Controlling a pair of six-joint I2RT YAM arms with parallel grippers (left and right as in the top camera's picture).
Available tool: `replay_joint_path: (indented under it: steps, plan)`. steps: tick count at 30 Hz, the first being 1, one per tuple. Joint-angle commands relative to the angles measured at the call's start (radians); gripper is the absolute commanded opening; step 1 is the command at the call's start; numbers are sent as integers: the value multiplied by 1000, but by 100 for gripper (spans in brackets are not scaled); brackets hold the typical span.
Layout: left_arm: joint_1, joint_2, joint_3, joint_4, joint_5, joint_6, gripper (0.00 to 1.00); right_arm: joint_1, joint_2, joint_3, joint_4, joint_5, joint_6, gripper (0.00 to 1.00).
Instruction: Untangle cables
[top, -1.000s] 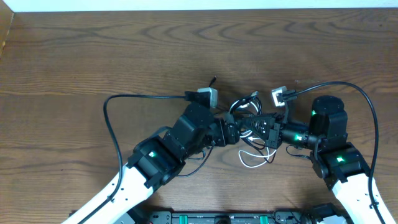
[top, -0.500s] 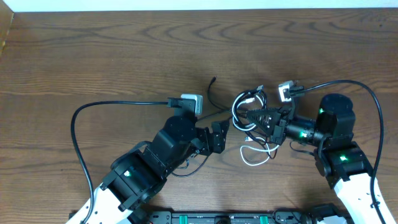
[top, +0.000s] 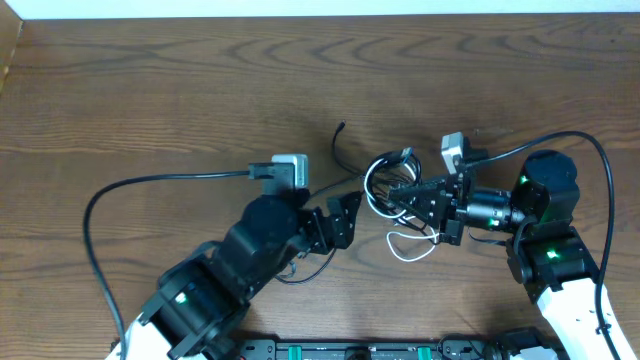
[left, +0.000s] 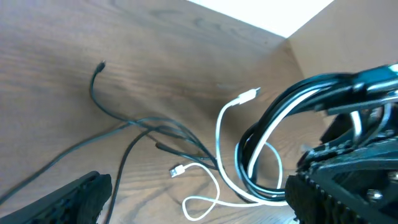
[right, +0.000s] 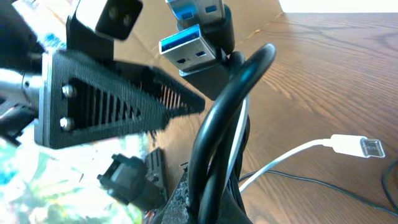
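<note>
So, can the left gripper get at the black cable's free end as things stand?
Probably yes. The left gripper is open, and the black cable's free end lies on bare table ahead of it, apart from the bundle that the right gripper clamps. Nothing stands between them.

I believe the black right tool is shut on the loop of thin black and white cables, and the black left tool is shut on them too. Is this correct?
Not fully. The black left tool is open and grips nothing; the overhead view shows its jaws spread wide. The black right tool is indeed shut on the loop of thin black and white cables.
</note>
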Motion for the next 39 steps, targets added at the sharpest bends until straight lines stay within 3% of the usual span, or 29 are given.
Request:
replay_joint_path:
  steps: [1,12,14,23,29,35,36,39]
  plan:
    - [-1,-30,3,8,-15,57,94,-4,-3,-2,4,-65,-47,1]
    - [-2,28,3,107,-3,71,93,19,-3,-2,-40,-98,-70,1]
    - [-2,45,3,126,-4,40,85,19,-3,-2,-93,-44,-77,1]
    - [-2,51,3,128,-5,3,85,38,-3,-2,-145,90,-114,1]
    - [-2,88,3,124,-4,-168,85,101,-3,-2,-190,265,-179,1]
    - [-2,125,3,124,-4,-199,86,161,-3,-2,-235,402,-193,1]
    - [-2,129,3,124,-4,-199,96,171,-3,-2,-241,423,-196,1]
    - [-2,140,3,124,-4,-213,97,202,-3,-2,-243,458,-211,1]
